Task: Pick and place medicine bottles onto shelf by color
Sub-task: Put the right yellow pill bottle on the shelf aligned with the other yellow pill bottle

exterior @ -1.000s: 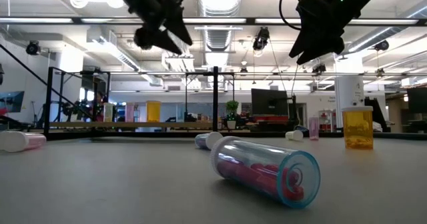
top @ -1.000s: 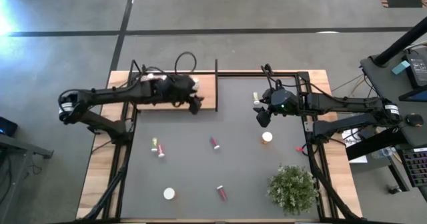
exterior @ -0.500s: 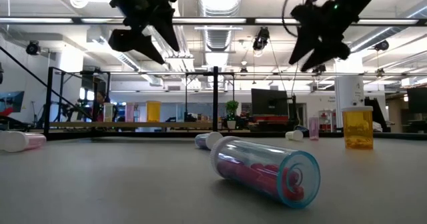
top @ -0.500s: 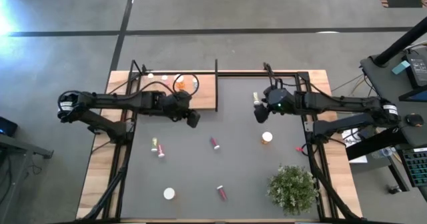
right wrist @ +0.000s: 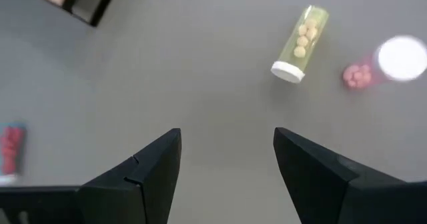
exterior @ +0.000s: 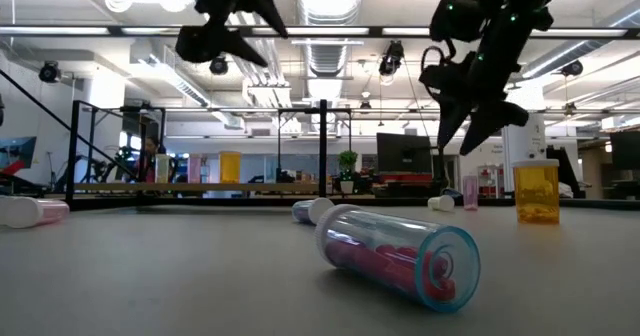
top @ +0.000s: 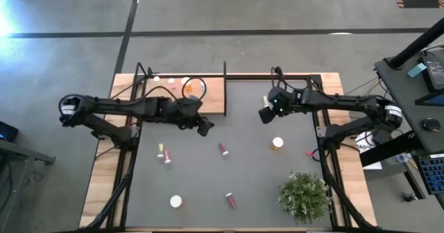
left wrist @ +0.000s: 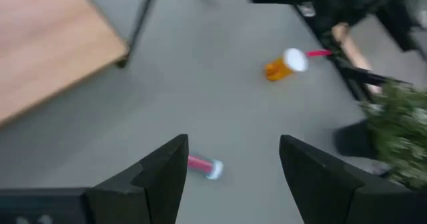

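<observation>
The light-wood shelf (top: 208, 96) lies at the table's far left, with four medicine bottles (top: 189, 87) on its far part. More bottles lie on the dark tabletop: a pink one (top: 223, 149) in the middle, a yellow-green one (top: 163, 152), an orange one (top: 277, 143) and a pink one (top: 229, 200) near the front. My left gripper (top: 205, 127) hangs open just off the shelf's near right corner, above the table; the middle pink bottle (left wrist: 203, 165) shows between its fingers, farther off. My right gripper (top: 266, 114) hangs open over the table's far right part, holding nothing.
A bushy green plant (top: 304, 195) stands at the near right. A white-capped bottle (top: 175, 201) stands at the near left and a small pink thing (top: 312, 154) lies by the right edge. A black frame (top: 225, 77) rises around the shelf.
My left gripper has swung from above the shelf toward the table's near edge, off the shelf's corner, rolling as it went; the bottles on the shelf now show. My right gripper has sunk, shifted a little toward the table's left and rolled. Both stayed open.
</observation>
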